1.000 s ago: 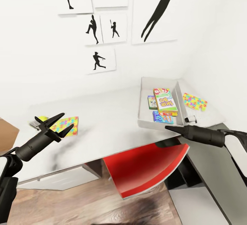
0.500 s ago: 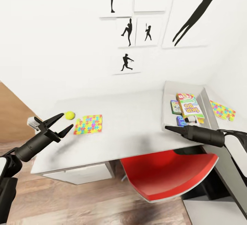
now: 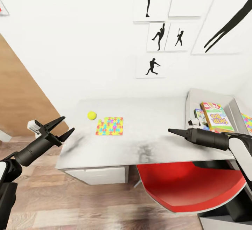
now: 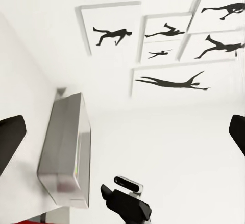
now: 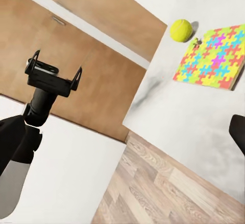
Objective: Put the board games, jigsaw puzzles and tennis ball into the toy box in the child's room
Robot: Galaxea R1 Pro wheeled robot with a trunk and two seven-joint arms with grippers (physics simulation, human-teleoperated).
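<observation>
Looking down from the head view, the table (image 3: 147, 142) carries the tennis ball (image 3: 92, 115) with a jigsaw puzzle (image 3: 110, 126) just beside it at four o'clock. At three o'clock the toy box (image 3: 194, 97) holds the SKIP-BO game (image 3: 216, 116) and a blue game (image 3: 200, 115). The left gripper (image 3: 60, 126) is spread and empty off the table's end; the right gripper (image 3: 172, 131) is spread too.

Left wrist view: the toy box (image 4: 66, 152) and right gripper (image 4: 108, 192).

Right wrist view: ball (image 5: 180, 30), puzzle (image 5: 215, 57), left gripper (image 5: 53, 66).
</observation>
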